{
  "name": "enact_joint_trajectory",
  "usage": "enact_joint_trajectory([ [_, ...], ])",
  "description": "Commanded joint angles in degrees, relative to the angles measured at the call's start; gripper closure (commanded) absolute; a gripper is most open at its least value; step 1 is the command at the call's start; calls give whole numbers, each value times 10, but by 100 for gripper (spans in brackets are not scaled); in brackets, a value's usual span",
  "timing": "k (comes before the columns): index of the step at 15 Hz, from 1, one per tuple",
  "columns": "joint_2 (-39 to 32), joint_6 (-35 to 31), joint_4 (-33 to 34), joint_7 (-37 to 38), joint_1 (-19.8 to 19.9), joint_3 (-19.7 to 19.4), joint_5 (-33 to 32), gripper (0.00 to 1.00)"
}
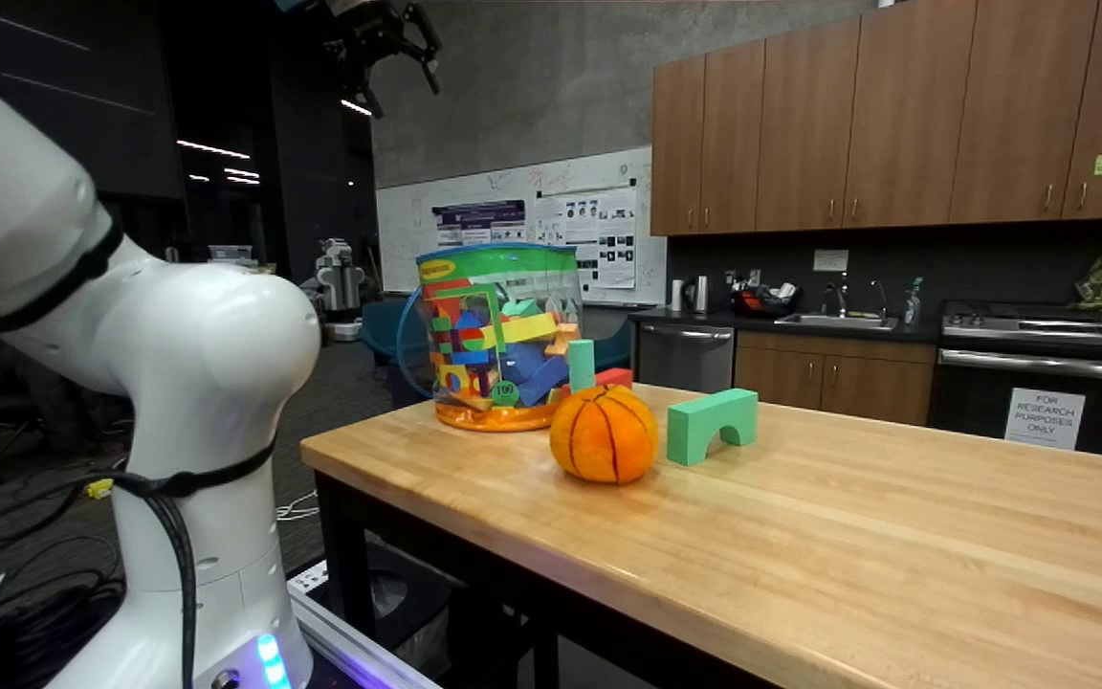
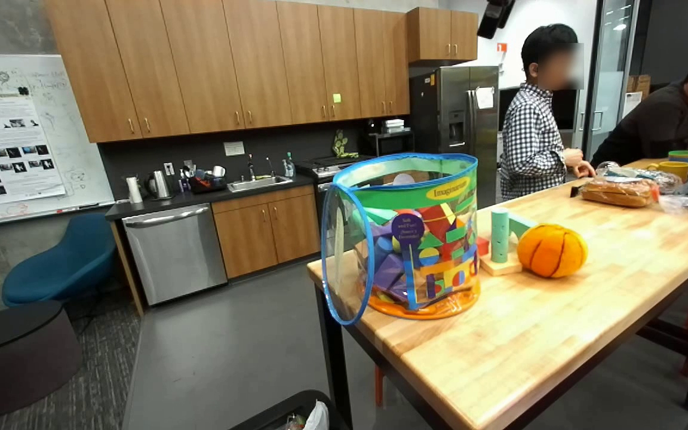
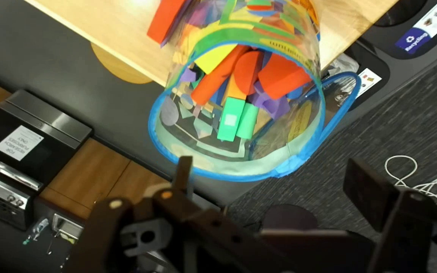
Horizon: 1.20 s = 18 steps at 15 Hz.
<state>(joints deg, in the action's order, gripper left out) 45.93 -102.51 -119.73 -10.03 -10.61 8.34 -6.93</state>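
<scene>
At the end of the wooden table [image 1: 848, 526] stands the clear tub [image 2: 408, 228], probably floppy-walled. Well above hangs the gripper [image 1: 406, 101], fingers wide apart, empty. Inside the tub, a rectangular green block [image 3: 231, 118] looks like light, soft foam, best pinched across its width.

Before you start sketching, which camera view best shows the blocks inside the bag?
The wrist view: it looks down into the open bag onto the blocks. Both exterior views show them from the side, through its clear, printed wall.
</scene>
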Motion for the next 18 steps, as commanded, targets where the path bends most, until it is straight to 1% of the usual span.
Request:
enact_joint_trajectory([
  [1, -121, 3, 119, -46, 3, 0, -26, 0],
  [5, -210, -5, 182, -89, -3, -11, -25, 0],
  [8, -259, -14, 191, -100, -2, -11, -18, 0],
  [13, -321, -46, 154, -85, -2, 0, -17, 0],
  [18, -372, -101, 80, -46, 2, 10, -32, 0],
])
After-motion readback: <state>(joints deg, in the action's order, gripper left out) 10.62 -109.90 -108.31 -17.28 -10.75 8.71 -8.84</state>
